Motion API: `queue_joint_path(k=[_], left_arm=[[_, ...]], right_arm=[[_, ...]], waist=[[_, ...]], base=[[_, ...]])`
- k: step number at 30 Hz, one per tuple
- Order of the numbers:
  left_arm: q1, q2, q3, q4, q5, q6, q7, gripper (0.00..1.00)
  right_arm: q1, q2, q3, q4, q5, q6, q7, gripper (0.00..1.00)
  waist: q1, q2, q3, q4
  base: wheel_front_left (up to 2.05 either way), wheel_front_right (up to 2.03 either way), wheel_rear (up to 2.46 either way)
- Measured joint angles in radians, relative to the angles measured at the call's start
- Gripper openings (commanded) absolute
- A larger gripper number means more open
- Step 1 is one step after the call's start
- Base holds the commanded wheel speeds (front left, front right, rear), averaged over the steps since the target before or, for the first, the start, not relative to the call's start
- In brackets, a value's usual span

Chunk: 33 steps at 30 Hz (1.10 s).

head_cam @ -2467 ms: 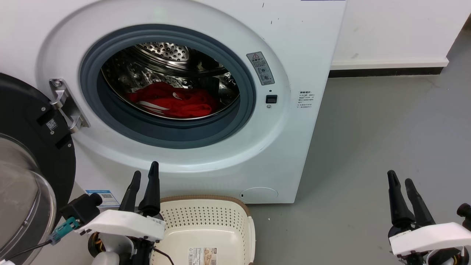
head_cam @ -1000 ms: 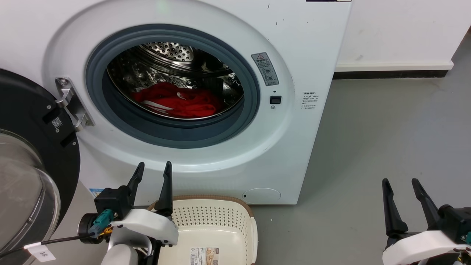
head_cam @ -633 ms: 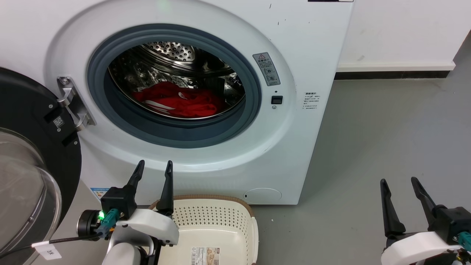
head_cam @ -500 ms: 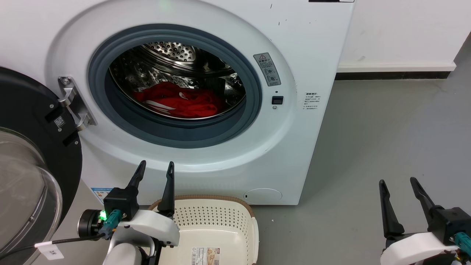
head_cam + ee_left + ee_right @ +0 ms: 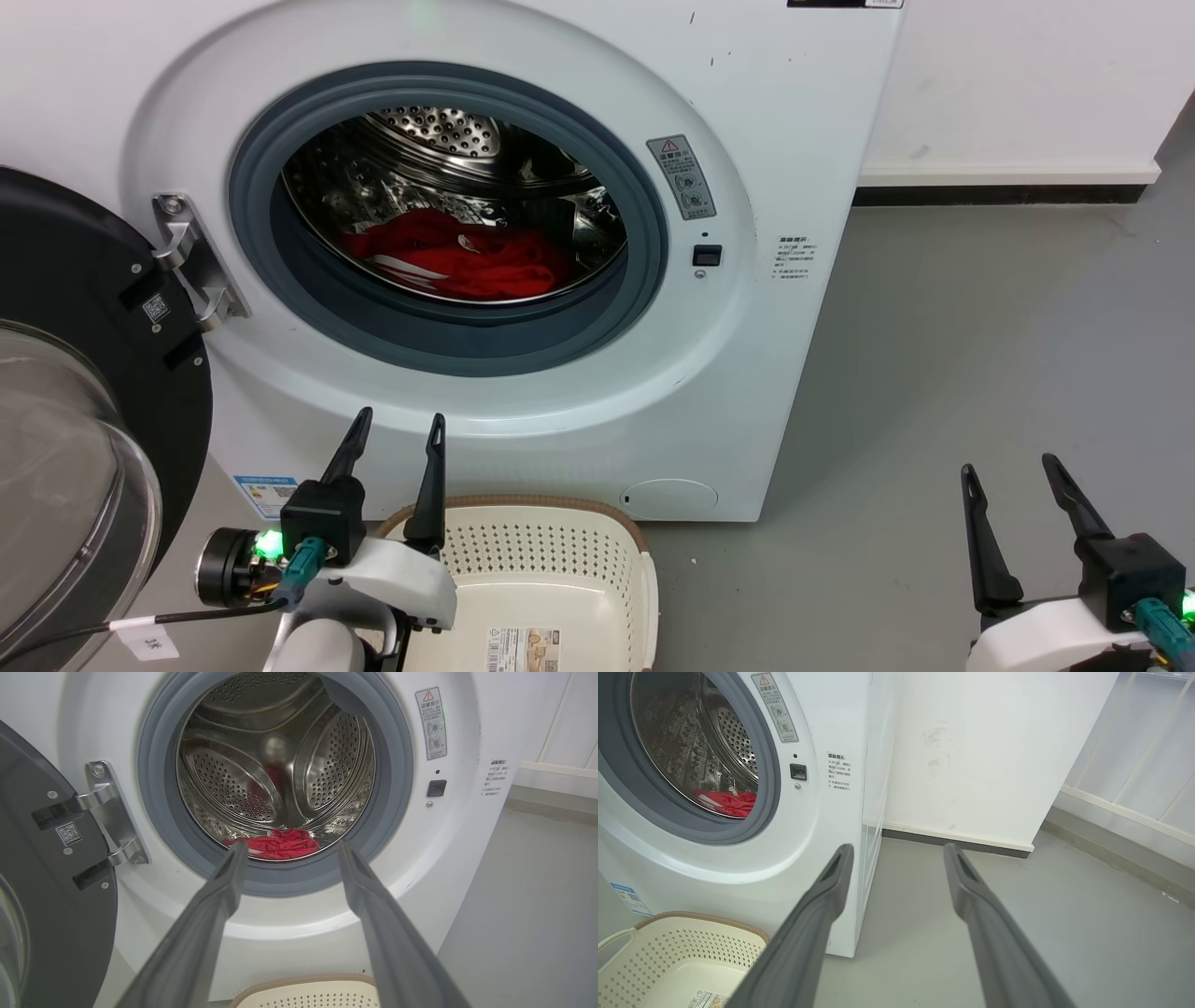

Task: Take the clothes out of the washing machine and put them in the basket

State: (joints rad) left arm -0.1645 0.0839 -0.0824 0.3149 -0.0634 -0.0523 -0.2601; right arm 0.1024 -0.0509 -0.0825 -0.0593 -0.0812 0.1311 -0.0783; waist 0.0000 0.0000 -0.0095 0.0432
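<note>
Reach-in pending: bright red fabric garment (image 5: 467, 266) is seen inside the white front-loading washing machine (image 5: 794, 112), left claw (image 5: 400, 416) and right claw (image 5: 1008, 464) held apart outside it; entry through its porthole (image 5: 448, 350) is needed.

White-shelled wrists, long dark fingers.

On left gripper (image 5: 400, 415) and right gripper (image 5: 1008, 465) alike: two slim black tapering fingers (image 5: 205, 914), greyer in the wrist views; glossy white wrist shell (image 5: 397, 571); boxy black block (image 5: 322, 513) with teal connector (image 5: 303, 562). By the left one, green light (image 5: 271, 543), thin black cable (image 5: 215, 612), white paper tag (image 5: 147, 639).
</note>
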Motion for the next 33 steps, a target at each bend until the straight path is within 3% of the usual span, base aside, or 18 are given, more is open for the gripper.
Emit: queue_joint_path(k=[21, 33], left_arm=[[-0.001, -0.005, 0.019, 0.019, 0.003, 0.000, -0.003, 1.00], [-0.195, 0.019, 0.044, 0.137, -0.012, -0.002, -0.003, 1.00]], right_arm=[[0.000, 0.000, 0.001, 0.008, 0.002, 0.000, 0.000, 1.00], [-0.051, 0.000, 0.049, -0.026, 0.017, 0.000, 0.004, 1.00]], waist=[[0.0000, 0.0000, 0.006, -0.004], [0.0000, 0.0000, 0.112, -0.051]], base=[[0.00, 0.00, 0.00], [0.00, 0.00, 0.00]])
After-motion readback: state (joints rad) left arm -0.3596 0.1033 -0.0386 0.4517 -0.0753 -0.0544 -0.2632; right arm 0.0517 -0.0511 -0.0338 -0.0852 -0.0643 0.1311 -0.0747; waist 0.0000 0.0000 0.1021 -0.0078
